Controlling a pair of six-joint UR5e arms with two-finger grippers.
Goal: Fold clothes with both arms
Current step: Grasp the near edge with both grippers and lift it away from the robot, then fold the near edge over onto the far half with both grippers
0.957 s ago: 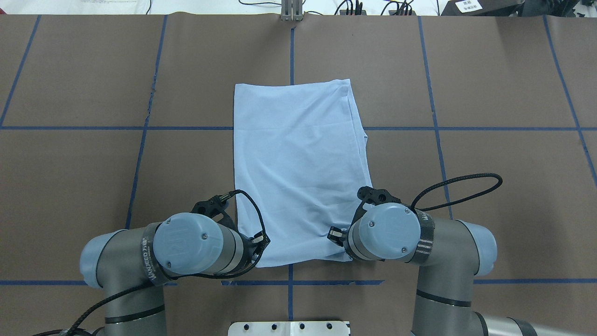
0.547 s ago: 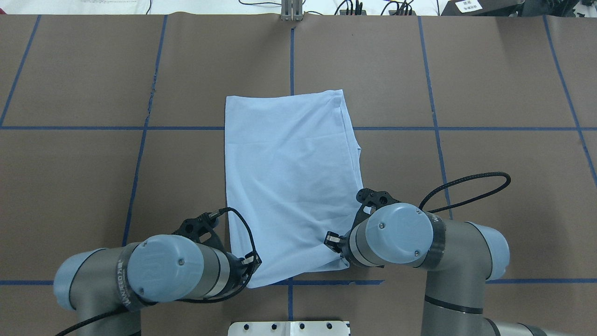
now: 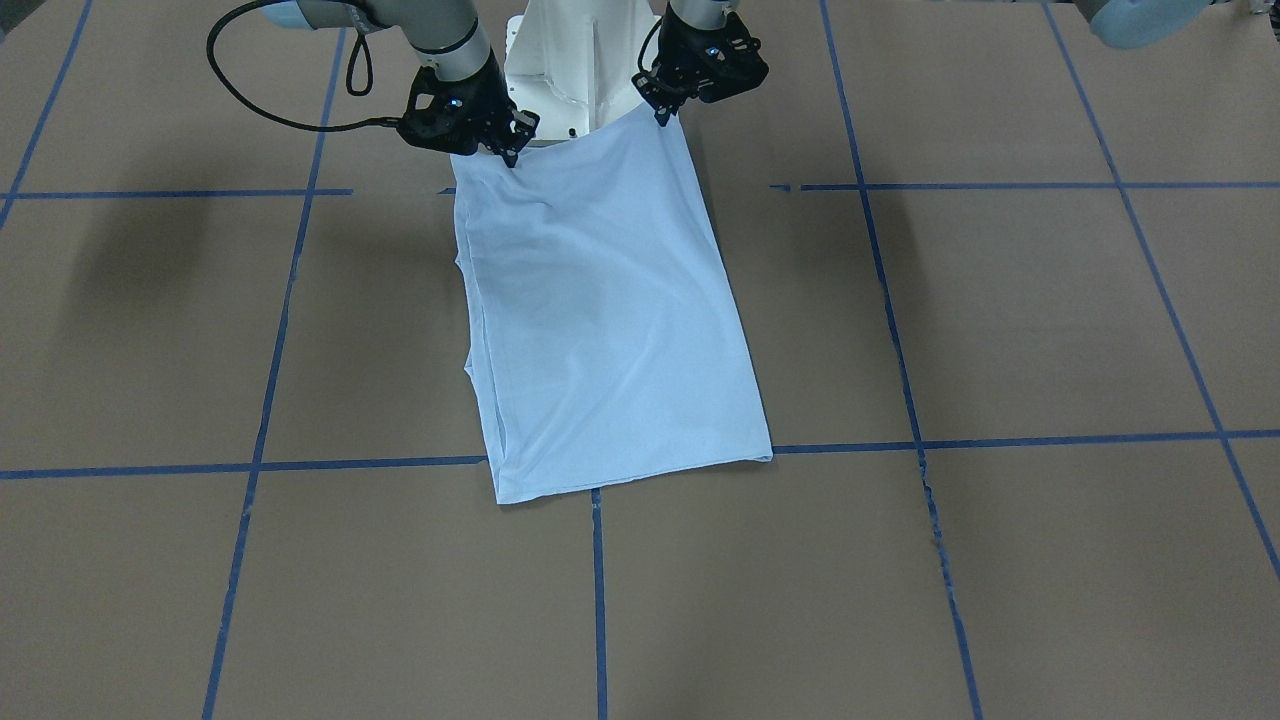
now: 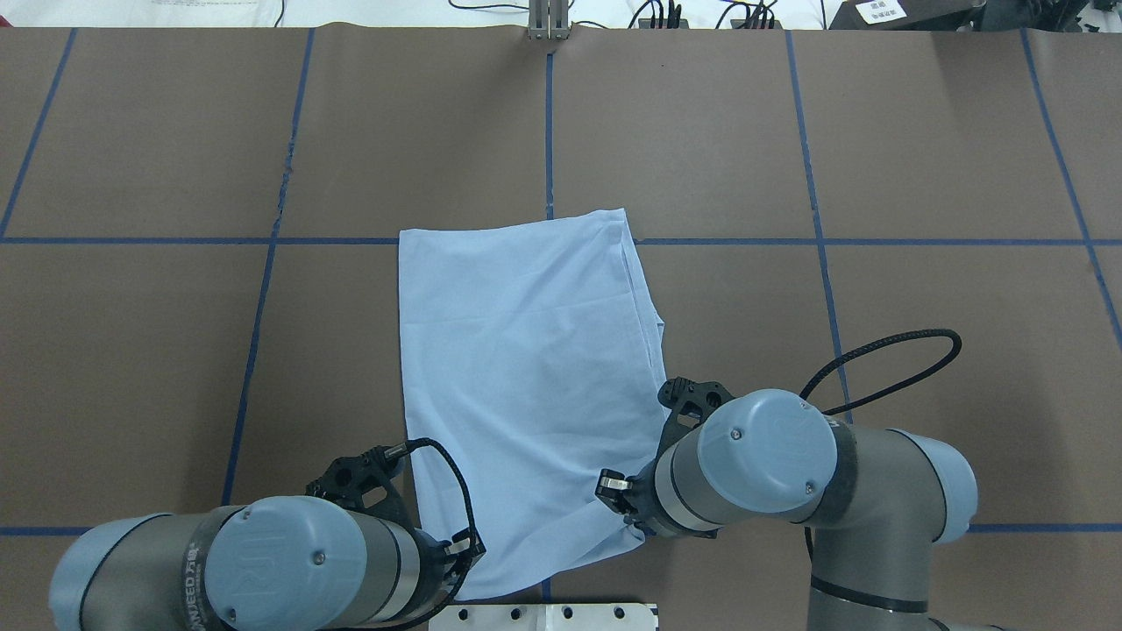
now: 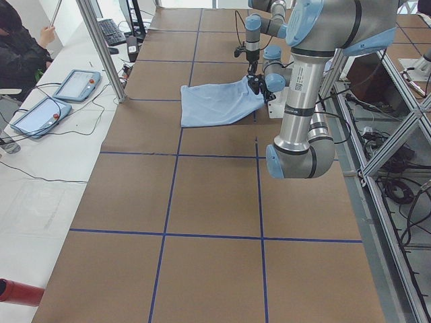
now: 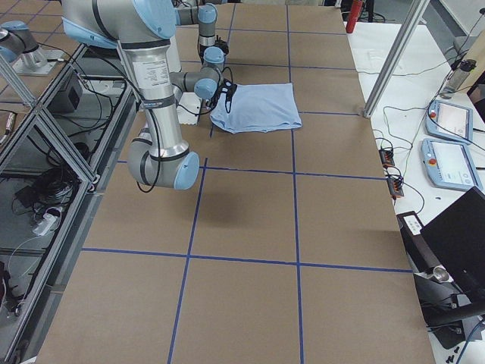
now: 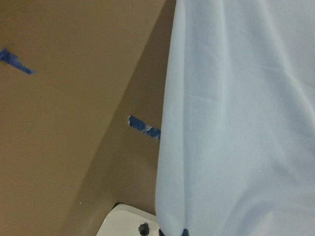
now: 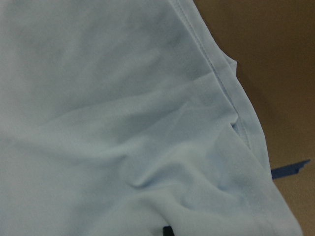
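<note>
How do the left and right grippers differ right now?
The left gripper pinches a shirt corner close to the white base; the right gripper pinches the other near corner. The right gripper's cable loops wide; the left's loops tightly. Both are shut on the shirt.

Brown table (image 4: 920, 131) with blue tape lines (image 4: 131, 239)

Brown table (image 4: 175, 131), blue tape grid (image 4: 175, 240); white side bench (image 5: 34, 195).

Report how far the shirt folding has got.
Done: the T-shirt is folded into a narrow rectangle. In hand: the left gripper and right gripper pinch its raised near corners. Left: the crosswise fold; the far hem lies flat.
</note>
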